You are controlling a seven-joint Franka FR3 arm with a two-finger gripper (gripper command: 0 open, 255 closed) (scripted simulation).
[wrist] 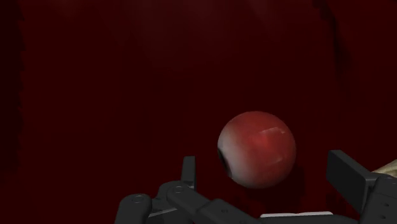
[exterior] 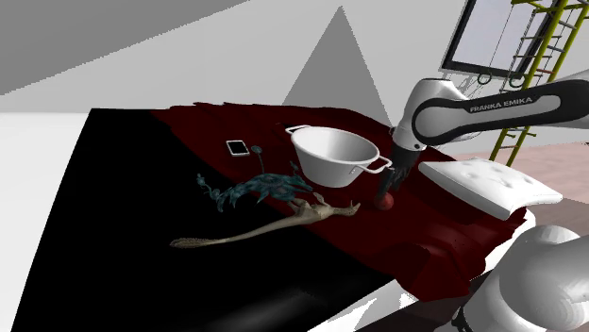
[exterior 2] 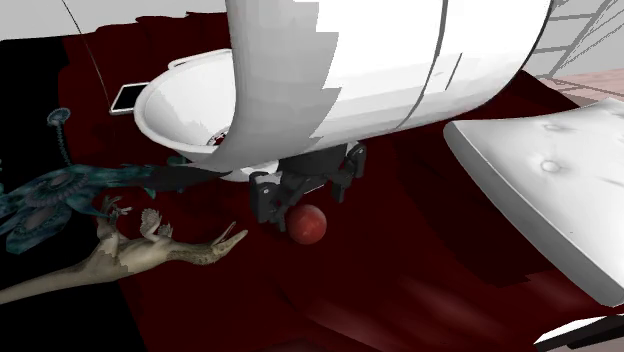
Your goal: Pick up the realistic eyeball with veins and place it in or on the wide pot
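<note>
Hand (wrist: 264,165), fingers (wrist: 188,170) apart, flanks red eyeball (wrist: 257,147) on bare dark-red cloth (wrist: 127,76).

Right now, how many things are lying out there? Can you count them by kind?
Eyeballs: 1, the red eyeball
Pots: 1, the white pot
Toy animals: 2, the beige dinosaur and the blue bird
Phones: 1, the phone
Cushions: 1, the white cushion
Total: 6

eyeball (exterior: 385,202) just beside pot (exterior: 332,166), dinosaur (exterior: 283,223) nearby
</note>
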